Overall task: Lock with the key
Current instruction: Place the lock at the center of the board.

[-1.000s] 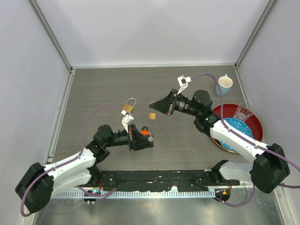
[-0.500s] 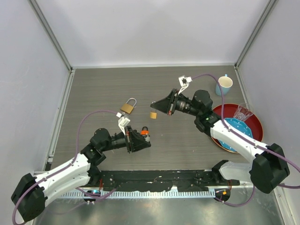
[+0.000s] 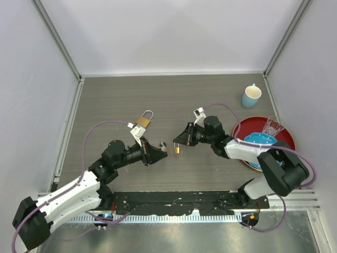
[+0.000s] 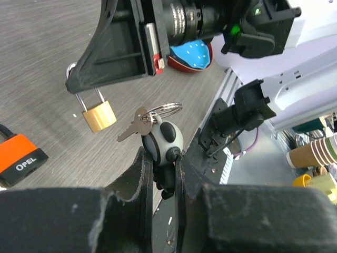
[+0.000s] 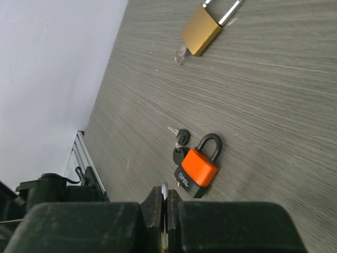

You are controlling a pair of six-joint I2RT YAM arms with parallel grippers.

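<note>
Left tool (image 4: pixel 162 167): clenched on fob (image 4: pixel 164 141); key (image 4: pixel 131 127) loose on its ring (image 4: pixel 167 109).
Right tool (image 3: pixel 179 141): grasping padlock (image 4: pixel 99 115) by shackle (image 4: pixel 87 98), left of centre.
Risk: padlock and key both swing freely, so insertion may miss.

Small brass padlock (image 4: pixel 99 116), silver key (image 4: pixel 135 126) alongside

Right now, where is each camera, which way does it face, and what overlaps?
Top external: above, behind the bases, looking down at the table; left arm and right arm show.
Left wrist: faces the right gripper and its small padlock; left gripper grips a key fob.
Right wrist: faces leftward across the table; its fingers show.
Both wrists share the orange padlock.
</note>
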